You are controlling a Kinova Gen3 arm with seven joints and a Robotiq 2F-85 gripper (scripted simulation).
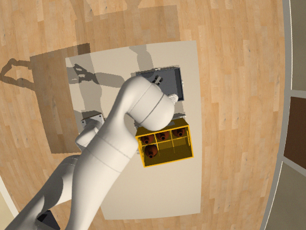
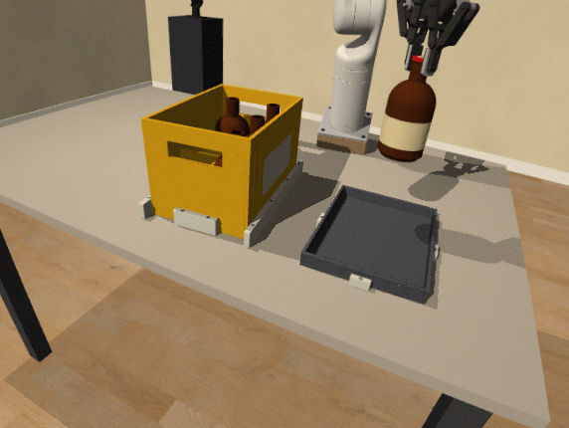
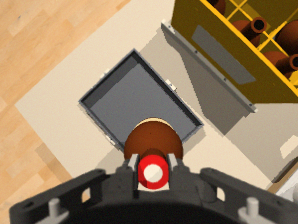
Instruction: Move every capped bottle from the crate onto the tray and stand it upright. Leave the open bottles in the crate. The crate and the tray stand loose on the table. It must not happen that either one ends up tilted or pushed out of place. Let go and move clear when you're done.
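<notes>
bottle w/ red cap [image 2: 408,119] [image 3: 153,142] hangs in the air, neck up, base down, long axis near vertical but leaning a bit (base toward the left in the exterior view). fingers [image 2: 431,62] clamped on its neck, just below the cap. tray [image 2: 368,239] [image 3: 135,95] [image 1: 167,83] lies flat on the surface, right of the crate [image 2: 199,184] [image 3: 225,55] [image 1: 168,161], w/ 4 open bottles inside the crate.

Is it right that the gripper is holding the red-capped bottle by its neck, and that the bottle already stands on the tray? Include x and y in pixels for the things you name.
Not quite: the red-capped bottle [image 2: 405,134] [image 3: 153,142] is not standing on the tray [image 2: 370,239] [image 3: 135,95]. The exterior view shows it hanging in the air. The gripper [image 2: 421,62] [image 3: 153,163] does hold it by its neck.
</notes>
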